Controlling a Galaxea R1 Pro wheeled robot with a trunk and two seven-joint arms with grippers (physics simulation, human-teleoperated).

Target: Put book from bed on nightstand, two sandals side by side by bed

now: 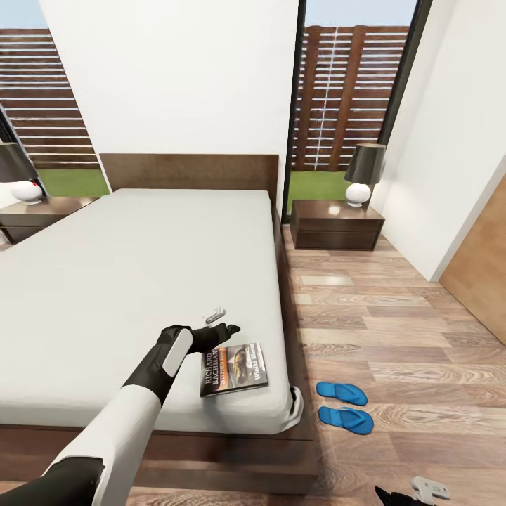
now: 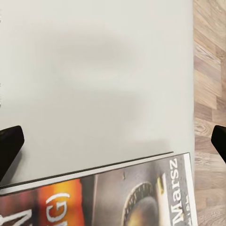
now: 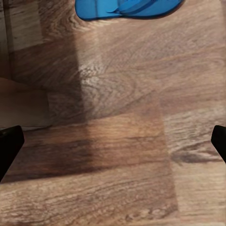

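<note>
With the book (image 1: 234, 369) flat near the bed's (image 1: 140, 281) foot corner and the left gripper (image 1: 223, 322) spread wide just beyond it, best lowered squarely over one edge before pinching.

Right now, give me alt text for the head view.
The left gripper hovers over the grey bed, just beyond the book near its corner. Two blue sandals lie side by side on the wood floor beside it.
</note>
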